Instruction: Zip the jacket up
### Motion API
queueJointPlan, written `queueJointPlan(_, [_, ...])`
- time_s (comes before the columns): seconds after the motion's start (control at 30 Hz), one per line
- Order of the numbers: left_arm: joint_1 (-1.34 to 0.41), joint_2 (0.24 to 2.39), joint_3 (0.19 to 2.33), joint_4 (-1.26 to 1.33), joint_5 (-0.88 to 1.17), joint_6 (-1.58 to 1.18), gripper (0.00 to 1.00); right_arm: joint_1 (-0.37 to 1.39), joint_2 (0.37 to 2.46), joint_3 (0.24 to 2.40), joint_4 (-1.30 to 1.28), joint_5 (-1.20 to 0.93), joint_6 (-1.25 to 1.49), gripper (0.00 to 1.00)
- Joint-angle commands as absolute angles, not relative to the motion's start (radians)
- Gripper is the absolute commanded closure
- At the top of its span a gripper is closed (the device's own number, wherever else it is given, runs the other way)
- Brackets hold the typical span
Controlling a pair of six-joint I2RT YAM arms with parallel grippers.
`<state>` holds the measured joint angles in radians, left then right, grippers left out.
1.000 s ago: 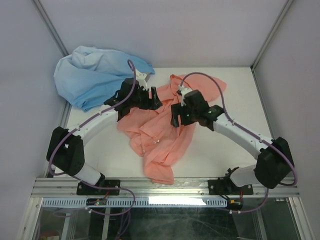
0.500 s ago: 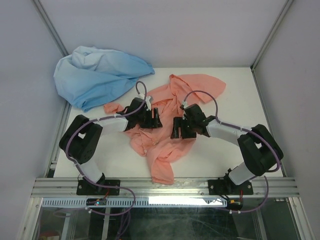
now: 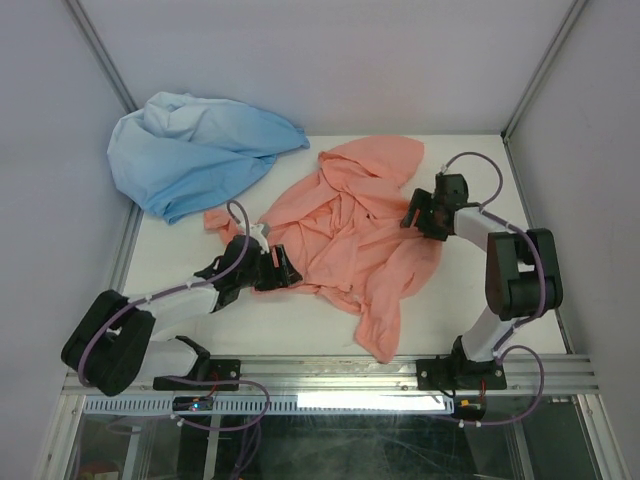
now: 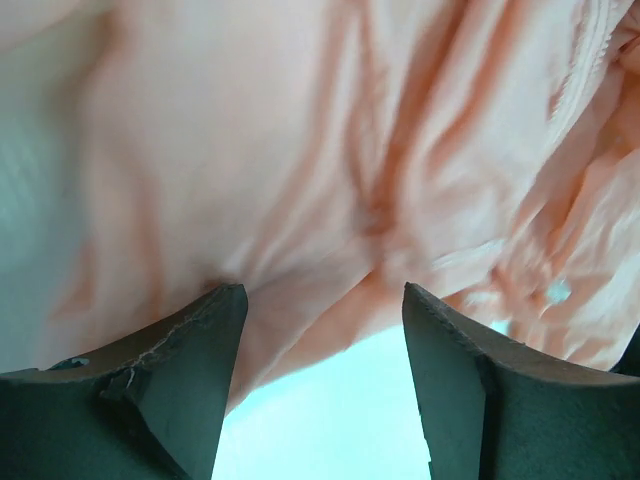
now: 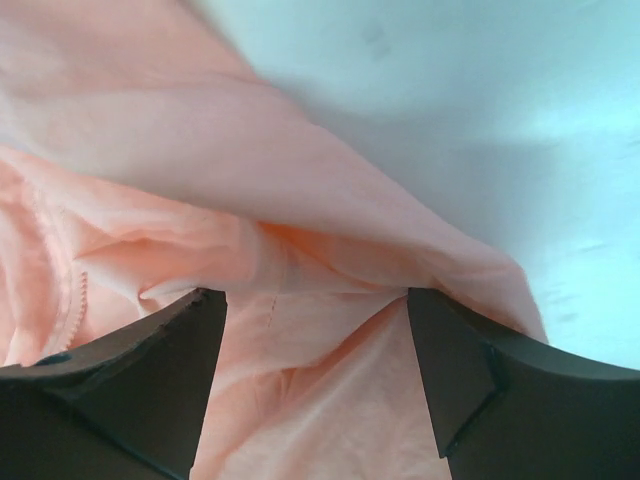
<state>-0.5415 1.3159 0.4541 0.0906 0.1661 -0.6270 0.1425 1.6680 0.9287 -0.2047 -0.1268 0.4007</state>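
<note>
1. Lying low along the bench [image 3: 455, 295], the left arm puts the left hand [image 3: 287, 270] at the 8 o'clock edge of the jacket [image 3: 350, 225], with its fingers wide apart.
2. The right arm is folded up. The right hand [image 3: 412, 212] sits at the jacket's 3 o'clock edge, and its fingers are apart too.
3. The jacket lies mid-bench, with the blue cloth [image 3: 190, 150] at its 10 o'clock.
4. Half a second ago both hands were close together over a bunched jacket. Now they are far apart and the jacket is spread wider.
</note>
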Motion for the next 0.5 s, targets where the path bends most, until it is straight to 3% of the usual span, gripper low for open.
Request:
queueJointPlan(0.0, [-0.535, 1.161, 0.377, 0.106, 0.158, -0.728, 0.34, 0.101, 1.698, 1.046, -0.301, -0.021, 0.291, 0.24])
queueJointPlan(0.23, [-0.539, 1.013, 0.453, -0.012, 0.181, -0.698, 0.33, 0.216, 1.47, 1.027, -0.38, -0.118, 0.246, 0.24])
queueJointPlan(0.47, [-0.655, 1.113, 0.624, -0.049, 0.152, -0.643, 0.33, 0.361, 1.226, 0.82, -0.39, -0.193, 0.345, 0.27])
